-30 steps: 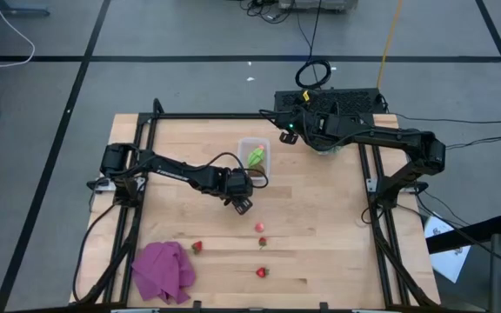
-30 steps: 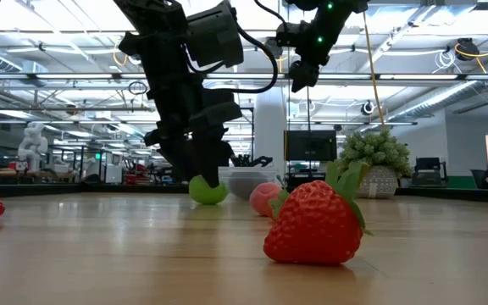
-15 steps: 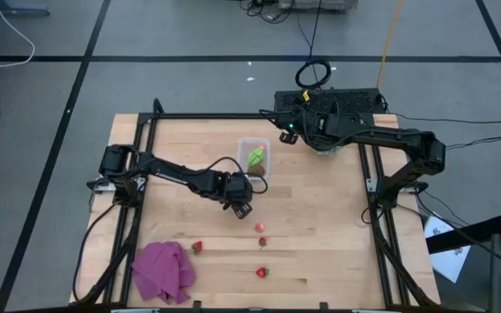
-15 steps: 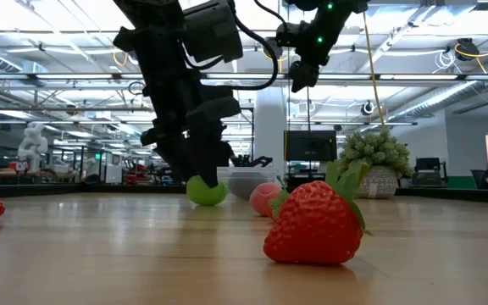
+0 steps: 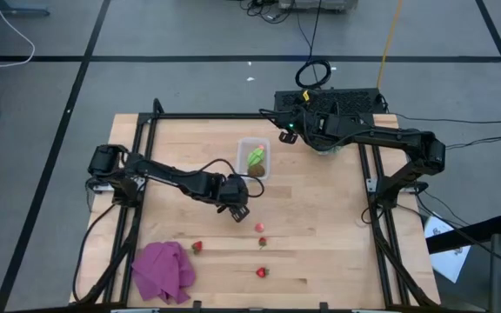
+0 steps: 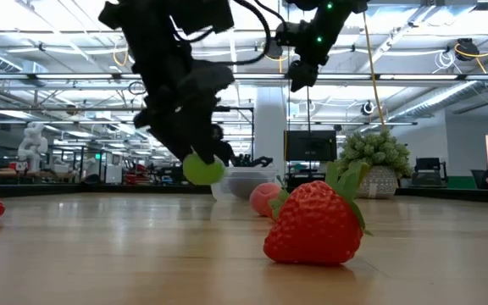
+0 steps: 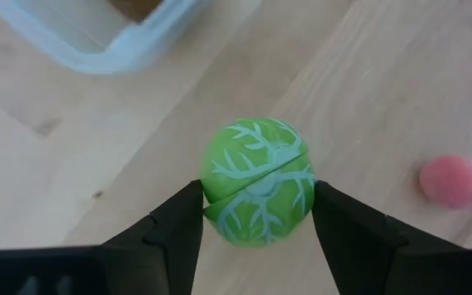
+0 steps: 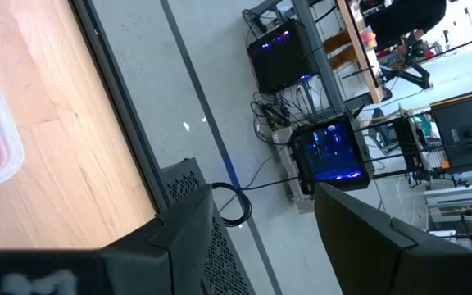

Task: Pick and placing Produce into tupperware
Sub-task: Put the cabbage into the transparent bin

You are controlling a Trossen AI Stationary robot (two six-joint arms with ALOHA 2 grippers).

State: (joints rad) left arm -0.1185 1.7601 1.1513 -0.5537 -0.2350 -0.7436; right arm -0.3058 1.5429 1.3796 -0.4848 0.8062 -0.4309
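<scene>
Left wrist view: left gripper (image 7: 256, 215) clamps green ball (image 7: 257, 193), lifted clear of table (image 7: 400, 98), just short of tupperware (image 7: 129, 49) rim. Right gripper (image 5: 290, 136) parked beyond tupperware far edge, fingers spread, empty.

Light: bright, even overhead | Shadows: soft | Glare: ceiling lamps, low view | Blur: left wrist view background defocused

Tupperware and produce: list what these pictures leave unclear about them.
- Tupperware: its contents are too small in the high view; a green piece and a brown one show, nothing finer. The left wrist view cuts it off at the edge, blurred.
- Green ball in the left end effector: its underside is hidden.
- Strawberries: tiny from above; in the low view one blocks what lies behind.
</scene>
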